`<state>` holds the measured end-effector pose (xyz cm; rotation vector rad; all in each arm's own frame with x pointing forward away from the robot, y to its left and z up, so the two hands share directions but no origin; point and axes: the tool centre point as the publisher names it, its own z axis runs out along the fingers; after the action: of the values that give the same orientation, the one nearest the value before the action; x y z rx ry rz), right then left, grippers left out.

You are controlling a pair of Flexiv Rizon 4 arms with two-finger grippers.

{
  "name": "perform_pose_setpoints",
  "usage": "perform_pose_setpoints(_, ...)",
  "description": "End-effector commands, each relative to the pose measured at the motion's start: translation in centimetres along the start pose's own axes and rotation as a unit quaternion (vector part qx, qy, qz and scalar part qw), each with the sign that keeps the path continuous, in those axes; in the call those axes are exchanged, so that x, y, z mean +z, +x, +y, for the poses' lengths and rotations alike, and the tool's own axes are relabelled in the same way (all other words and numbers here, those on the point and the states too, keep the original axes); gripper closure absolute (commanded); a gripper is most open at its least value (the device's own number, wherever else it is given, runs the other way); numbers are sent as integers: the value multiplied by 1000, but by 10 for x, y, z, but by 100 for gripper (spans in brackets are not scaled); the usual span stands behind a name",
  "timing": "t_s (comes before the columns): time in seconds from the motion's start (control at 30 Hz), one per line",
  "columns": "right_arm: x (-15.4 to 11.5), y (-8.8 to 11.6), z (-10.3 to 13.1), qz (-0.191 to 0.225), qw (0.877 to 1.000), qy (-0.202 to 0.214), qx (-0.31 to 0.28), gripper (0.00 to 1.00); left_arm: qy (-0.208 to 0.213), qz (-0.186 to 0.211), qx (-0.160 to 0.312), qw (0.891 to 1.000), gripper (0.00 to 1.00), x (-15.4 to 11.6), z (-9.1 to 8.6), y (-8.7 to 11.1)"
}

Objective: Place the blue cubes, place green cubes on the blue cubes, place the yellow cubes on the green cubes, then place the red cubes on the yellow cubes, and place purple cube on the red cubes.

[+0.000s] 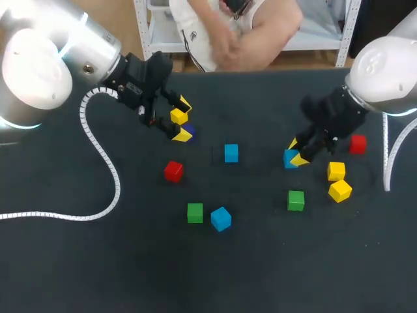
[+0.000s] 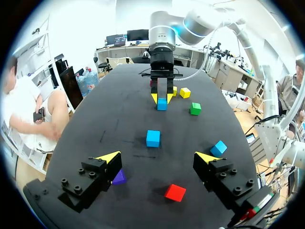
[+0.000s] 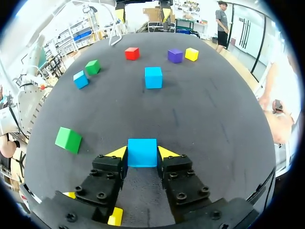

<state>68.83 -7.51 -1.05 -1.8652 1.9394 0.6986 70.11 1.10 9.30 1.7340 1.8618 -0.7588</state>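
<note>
The blue cube (image 3: 142, 152) sits flat on the dark counter (image 1: 98, 261), towards the right side, squarely between the two fingers of the right claw (image 1: 298, 155); both yellow tips press against its opposite side faces, so that claw is closed on it; it does not look lifted yet.

To my eye it is a small, rigid block, light enough that weight is no worry; the faces look smooth, so I would guess it could slip or swivel if pinched off-centre or across a corner; the hold to want is the one it has, flat on two parallel faces, near the middle of their height, leaving the top bare for a green one to land on.

Near it lie a green cube (image 1: 296, 200) and a yellow cube (image 1: 336, 171); a red cube (image 1: 357, 144) is just past the claw.

Out in the middle a second blue cube (image 1: 230, 153) waits alone; a third blue cube (image 1: 221, 218) lies nearer the front edge, askew.

Over on the far side the left claw (image 2: 158, 157) hangs above the counter with its fingers spread wide, gripping nothing; the purple cube (image 2: 119, 177) lies just beside one of its fingers.
</note>
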Motion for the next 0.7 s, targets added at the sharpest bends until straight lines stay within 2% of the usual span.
perform_pose_setpoints(0.03, 3, 0, 4, -4, 1000, -1, 4, 100, 0, 0, 0, 1000, 0, 0, 0, 0)
perform_pose_setpoints(0.23, -8, -9, 22, -10, 1000, 14, 24, 100, 0, 0, 0, 1000, 0, 0, 0, 0)
perform_pose_setpoints(0.5, -26, -23, 42, -9, 999, 41, 16, 100, 0, 0, 0, 1000, 0, 0, 0, 0)
perform_pose_setpoints(0.7, -32, -42, 56, 3, 1000, 24, 20, 100, 0, 0, 0, 1000, 0, 0, 0, 0)
